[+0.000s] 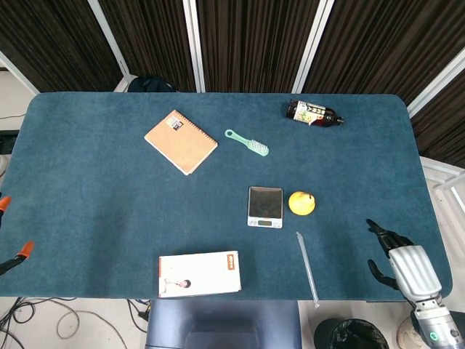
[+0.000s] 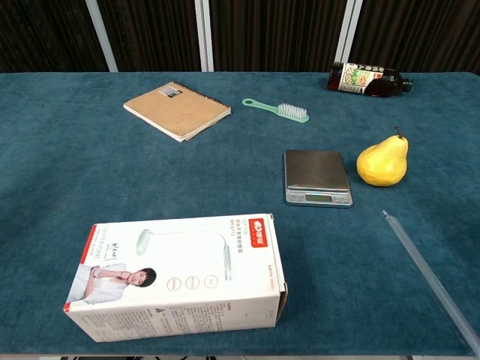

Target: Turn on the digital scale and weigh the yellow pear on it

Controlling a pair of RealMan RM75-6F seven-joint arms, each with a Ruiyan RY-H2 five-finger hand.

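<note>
Pear (image 2: 382, 161) is seen lying on the blue counter (image 1: 87, 182), just to the right of the scale (image 2: 317, 177) and not touching it; nothing is carried on the scale's metal plate. A clear tube (image 2: 427, 281) is laid on the counter below the pear, running toward the near edge. Farther back, a notebook (image 1: 181, 142), a green brush (image 1: 247, 142) and a dark bottle (image 1: 312, 113) on its side are spread well apart. A white box (image 2: 176, 277) is set at the near edge. The right hand (image 1: 399, 258) is seen only in the head view, above the counter's near right corner, well apart from the pear, holding nothing, its dark fingers apart. The left hand is partly seen at the left edge of the head view.
</note>
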